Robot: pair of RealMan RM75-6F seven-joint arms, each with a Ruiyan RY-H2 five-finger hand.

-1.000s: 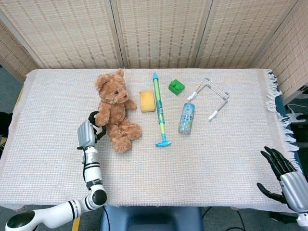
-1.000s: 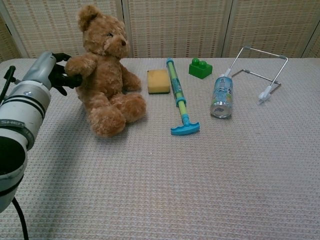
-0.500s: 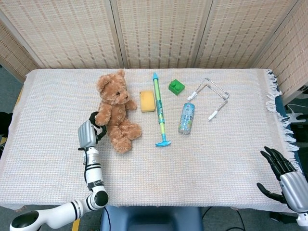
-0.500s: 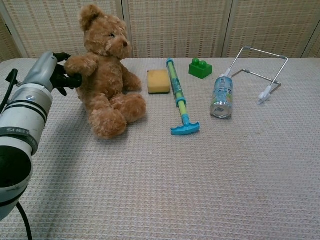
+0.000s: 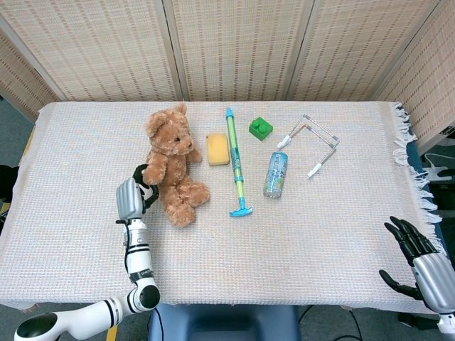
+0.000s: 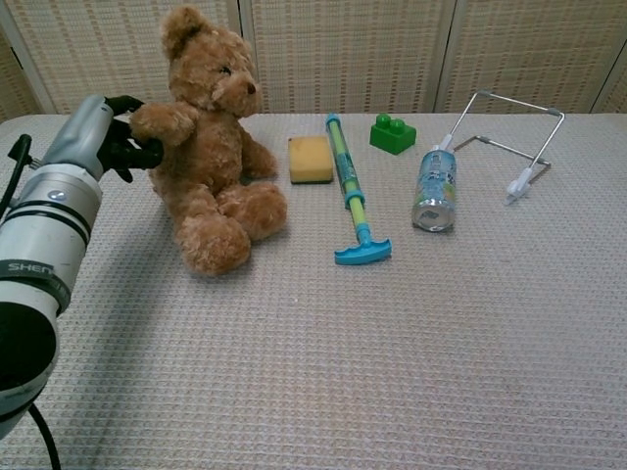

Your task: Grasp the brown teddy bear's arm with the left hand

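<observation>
Brown teddy bear (image 5: 173, 165) sits upright at about ten o'clock on the cloth-covered table (image 5: 320, 234), legs stretched toward the robot; its plush looks light, soft and squashy, so I judge it will compress under a grip and may tip or drag if pulled; the sensible place to take hold is the bear's arm (image 6: 160, 121) that sticks out toward nine o'clock, around its thick middle, not the loose fur at the tip.

Left hand (image 5: 132, 195) is at that arm; in the chest view its dark fingers (image 6: 136, 153) curl around the end of the arm and touch it, so it appears to hold the arm, though how firmly cannot be told; right hand (image 5: 419, 259) hovers over the five o'clock edge of the table, well apart from everything, fingers spread and holding nothing.

To the three o'clock side of the bear lie a yellow sponge (image 5: 217, 149), a long green and blue toy pump (image 5: 235, 163), a green building brick (image 5: 260, 128), a small can (image 5: 276, 175) on its side and a bent wire stand (image 5: 311, 145); the can is the only container, and what is inside it cannot be seen.
</observation>
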